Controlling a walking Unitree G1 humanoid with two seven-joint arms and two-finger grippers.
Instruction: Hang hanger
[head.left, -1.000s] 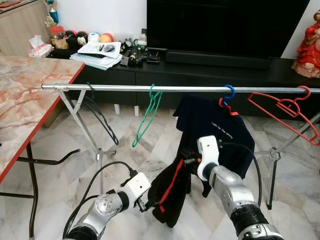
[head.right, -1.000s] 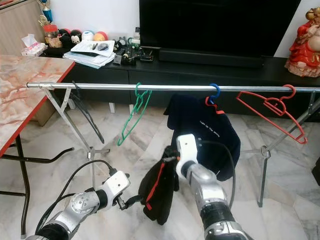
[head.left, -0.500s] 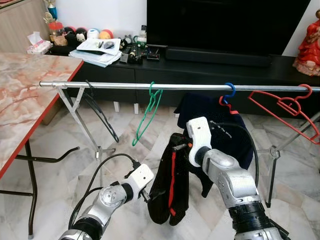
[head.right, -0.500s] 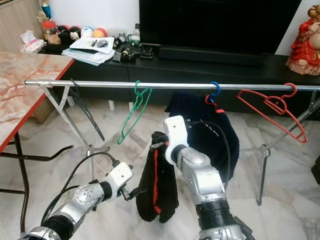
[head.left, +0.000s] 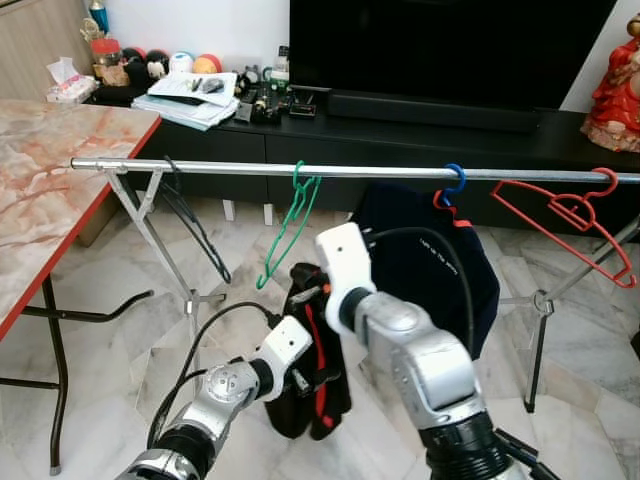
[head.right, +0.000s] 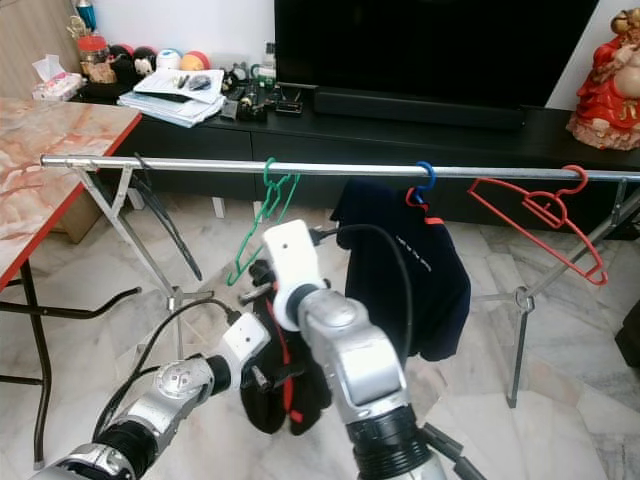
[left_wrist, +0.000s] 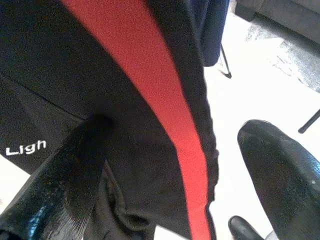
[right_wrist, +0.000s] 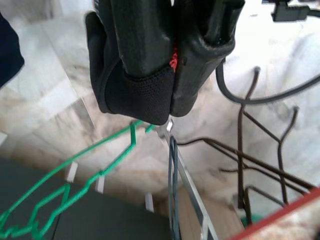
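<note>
**Marble floor, a steel rail, and a black garment held below it**

Marble tiles (head.left: 100, 350) cover the floor, and a long steel rail (head.left: 400, 173) on folding legs crosses the room in front of a low black TV cabinet (head.left: 420, 130). At the robot's left stands a table (head.left: 50, 170) with a marble top and a red edge.

The right gripper (right_wrist: 172, 62) is clamped on the top of a black garment with a red stripe (head.left: 315, 370), its fingers pressed together on the cloth. It holds this below the rail, between the green hanger (head.left: 290, 225) and the dark blue shirt (head.left: 440, 265).

The left gripper (left_wrist: 170, 165) is lower, at the hanging part of the same garment. Its fingers (left_wrist: 65, 175) stand apart with the cloth between them, one finger touching the fabric.

On the rail hang also a black hanger (head.left: 195, 225) near the table, a blue hook (head.left: 455, 180) over the shirt, and a red hanger (head.left: 575, 220) at the far right.
</note>
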